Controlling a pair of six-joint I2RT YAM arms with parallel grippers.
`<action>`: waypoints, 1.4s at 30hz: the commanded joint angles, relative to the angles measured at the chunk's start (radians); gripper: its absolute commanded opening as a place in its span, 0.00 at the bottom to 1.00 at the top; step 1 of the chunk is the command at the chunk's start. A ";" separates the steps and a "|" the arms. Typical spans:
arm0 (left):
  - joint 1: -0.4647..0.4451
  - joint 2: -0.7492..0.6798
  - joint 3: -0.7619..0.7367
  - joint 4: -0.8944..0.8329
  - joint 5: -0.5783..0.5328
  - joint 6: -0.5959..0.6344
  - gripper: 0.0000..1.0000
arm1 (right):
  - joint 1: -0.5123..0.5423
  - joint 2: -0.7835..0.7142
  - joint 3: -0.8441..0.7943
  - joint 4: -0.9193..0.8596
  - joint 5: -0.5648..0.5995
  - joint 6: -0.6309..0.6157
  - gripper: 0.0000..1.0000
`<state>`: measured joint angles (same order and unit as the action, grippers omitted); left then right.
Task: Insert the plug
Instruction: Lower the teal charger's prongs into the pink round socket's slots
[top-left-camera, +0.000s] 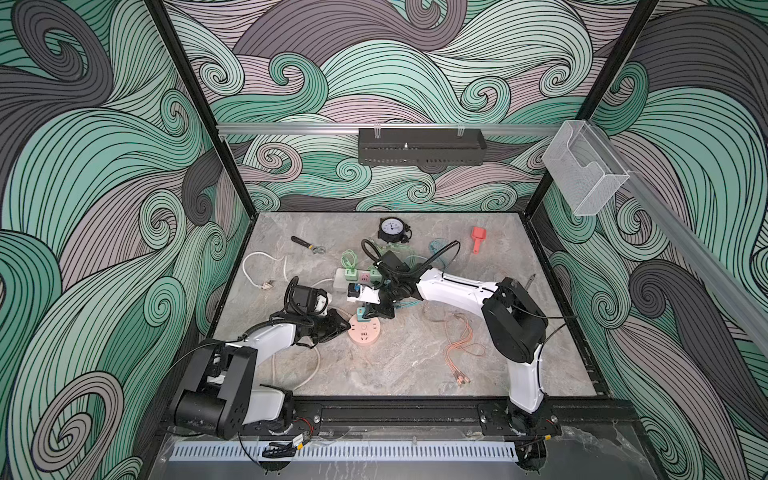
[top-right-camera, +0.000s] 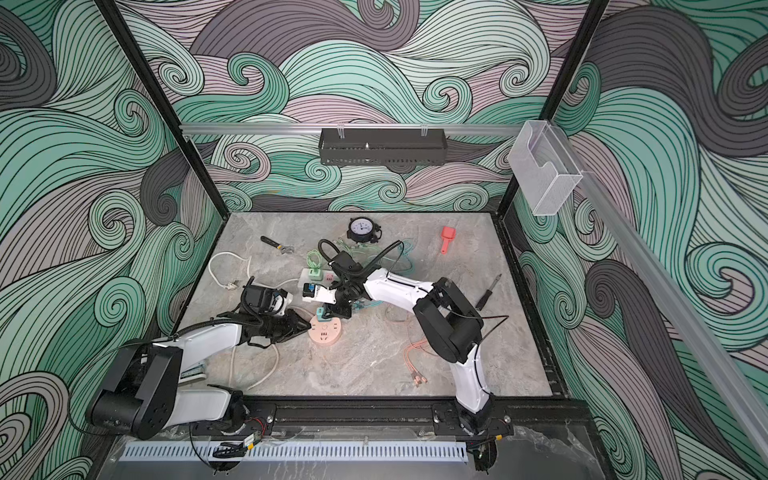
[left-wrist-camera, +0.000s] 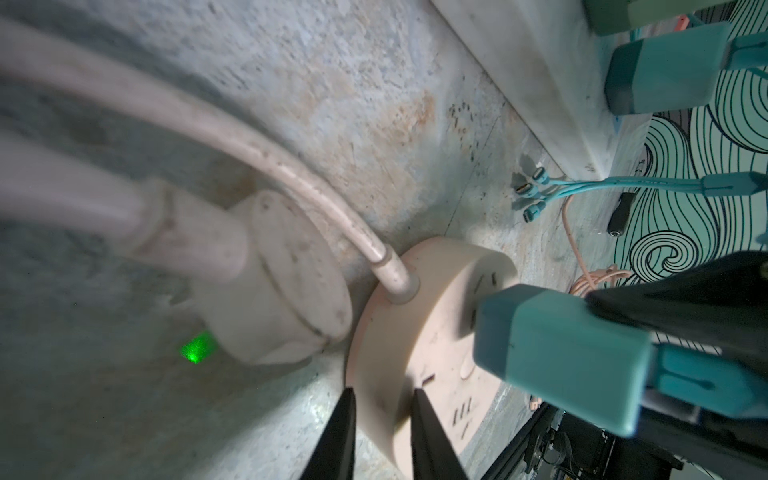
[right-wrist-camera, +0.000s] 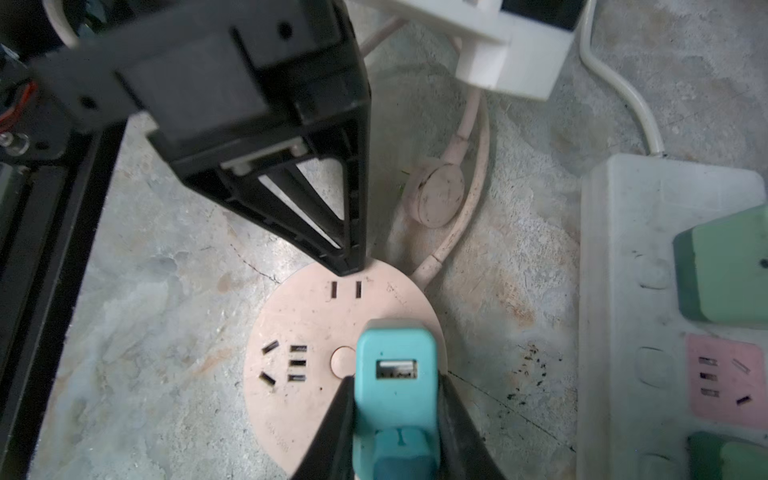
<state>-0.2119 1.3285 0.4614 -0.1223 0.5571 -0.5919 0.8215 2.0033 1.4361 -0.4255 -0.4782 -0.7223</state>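
Two grips: right gripper (right-wrist-camera: 397, 380) clamps the teal charger plug (right-wrist-camera: 395, 345) over the round pink socket (right-wrist-camera: 307, 324), mid-frame in both top views; left gripper (left-wrist-camera: 383, 392) pinches its rim. Prongs hidden: a misaligned push could tilt the plug or skid the socket.

Teal plug (right-wrist-camera: 397, 374) over round pink socket (right-wrist-camera: 307, 320)
The boxy plug, USB port showing on its back, is pinched between black fingers (right-wrist-camera: 332, 428), pointing down over the socket's far edge; the socket lies flat mid-table.

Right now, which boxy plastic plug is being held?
The teal plug clamped in the right gripper; green plugs sit in the white rectangular power strip.
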 joint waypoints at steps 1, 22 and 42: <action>-0.004 0.022 0.006 -0.020 -0.036 0.017 0.23 | -0.007 0.043 -0.009 -0.080 0.105 -0.029 0.04; -0.002 -0.107 0.056 -0.138 -0.107 -0.008 0.25 | 0.038 0.130 -0.047 -0.179 0.314 -0.048 0.04; 0.062 -0.358 0.125 -0.358 -0.218 0.001 0.39 | 0.061 0.198 -0.009 -0.243 0.310 0.075 0.11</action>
<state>-0.1635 0.9958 0.5556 -0.4252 0.3676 -0.5953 0.8715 2.0521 1.5139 -0.5404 -0.3515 -0.6941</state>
